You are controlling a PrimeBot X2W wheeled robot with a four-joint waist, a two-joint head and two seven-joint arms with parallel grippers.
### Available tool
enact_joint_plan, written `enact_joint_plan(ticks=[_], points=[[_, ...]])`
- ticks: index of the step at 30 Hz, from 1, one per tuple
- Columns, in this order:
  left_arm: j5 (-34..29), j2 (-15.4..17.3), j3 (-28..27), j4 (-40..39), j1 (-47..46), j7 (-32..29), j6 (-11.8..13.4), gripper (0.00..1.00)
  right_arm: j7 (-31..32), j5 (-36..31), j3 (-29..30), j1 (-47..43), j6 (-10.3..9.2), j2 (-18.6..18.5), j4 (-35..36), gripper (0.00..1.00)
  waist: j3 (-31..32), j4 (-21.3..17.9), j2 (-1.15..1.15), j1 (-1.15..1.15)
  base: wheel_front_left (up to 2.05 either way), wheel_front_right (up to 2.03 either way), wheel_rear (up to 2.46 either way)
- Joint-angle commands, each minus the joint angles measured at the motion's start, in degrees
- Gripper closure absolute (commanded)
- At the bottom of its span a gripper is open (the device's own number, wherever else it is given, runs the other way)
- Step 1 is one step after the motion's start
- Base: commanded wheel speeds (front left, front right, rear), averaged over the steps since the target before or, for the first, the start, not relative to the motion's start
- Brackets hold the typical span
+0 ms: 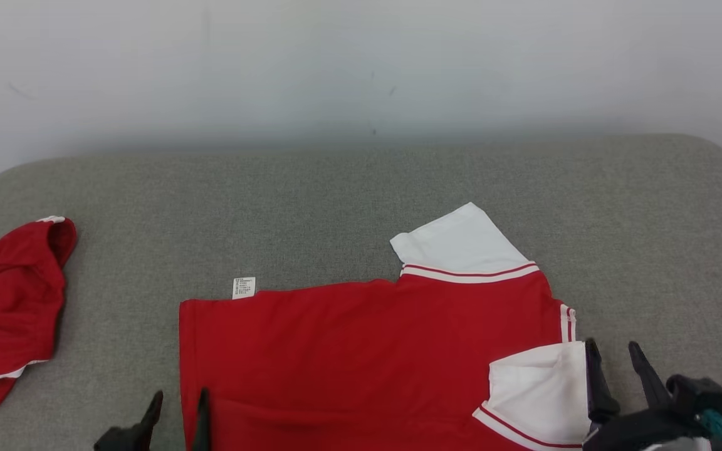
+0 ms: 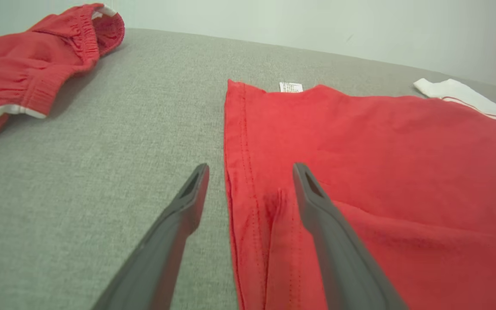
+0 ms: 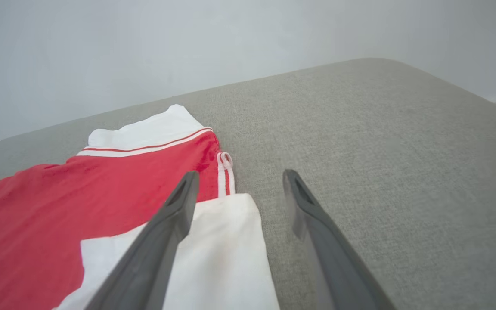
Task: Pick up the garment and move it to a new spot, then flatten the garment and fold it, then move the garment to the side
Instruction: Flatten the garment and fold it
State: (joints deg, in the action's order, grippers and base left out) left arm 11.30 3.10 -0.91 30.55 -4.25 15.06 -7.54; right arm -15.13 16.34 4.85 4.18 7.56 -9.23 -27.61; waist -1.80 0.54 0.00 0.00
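The garment (image 1: 361, 357), a red shirt with white sleeves and a small white label, lies folded flat on the grey cushioned surface (image 1: 348, 207). My left gripper (image 1: 176, 407) is open at the shirt's left hem; in the left wrist view its fingertips straddle that red edge (image 2: 248, 181), with the left gripper (image 2: 250, 170) holding nothing. My right gripper (image 1: 615, 357) is open at the shirt's right edge beside the near white sleeve (image 1: 536, 388). In the right wrist view the right gripper (image 3: 239, 181) has one finger over the white sleeve (image 3: 218, 249) and the other over bare fabric.
A second red garment (image 1: 10, 313) with elastic trim lies crumpled at the far left of the surface, also seen as a red heap (image 2: 37, 56) in the left wrist view. A pale wall (image 1: 361, 62) rises behind. The surface's rounded corner (image 3: 424, 73) is at the right.
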Motion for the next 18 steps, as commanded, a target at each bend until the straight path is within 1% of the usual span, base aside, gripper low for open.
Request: enact_joint_plan(ticks=[1, 5, 10, 14, 18], points=[[-0.6, 0.6, 0.1, 0.6, -2.1, 0.2, 0.1, 0.00, 0.0, -0.8, -0.4, 1.8, -0.16, -0.2, -0.3, 0.00, -2.0, 0.4, 0.00, 0.00, 0.00, 0.00, 0.00], [-1.2, 1.9, 1.0, 3.6, -8.3, 0.2, 0.1, 0.00, 0.0, -1.9, -1.4, 7.3, -0.16, -0.4, -2.3, 0.00, -4.1, 0.4, 0.00, 0.00, 0.00, 0.00, 0.00], [0.0, 3.2, 0.5, 9.4, -15.6, 0.2, 0.1, 0.00, 0.0, -2.0, -2.6, 13.8, -0.16, -0.3, -6.1, 0.00, -5.6, 0.1, 0.00, 0.00, 0.00, 0.00, 0.00], [0.6, 3.5, 1.7, 14.1, -20.2, 0.2, 0.1, 0.00, 0.0, -2.1, -3.3, 17.6, -0.16, -0.5, -8.6, 0.00, -6.3, 0.0, 0.00, 0.00, 0.00, 0.00, 0.00], [1.2, 3.8, 2.3, 20.1, -24.4, -0.4, 0.1, 0.00, 0.2, -1.9, -5.4, 21.5, -0.16, -1.2, -13.0, 0.00, -6.7, -0.1, 0.00, 0.00, 0.00, 0.00, 0.00]])
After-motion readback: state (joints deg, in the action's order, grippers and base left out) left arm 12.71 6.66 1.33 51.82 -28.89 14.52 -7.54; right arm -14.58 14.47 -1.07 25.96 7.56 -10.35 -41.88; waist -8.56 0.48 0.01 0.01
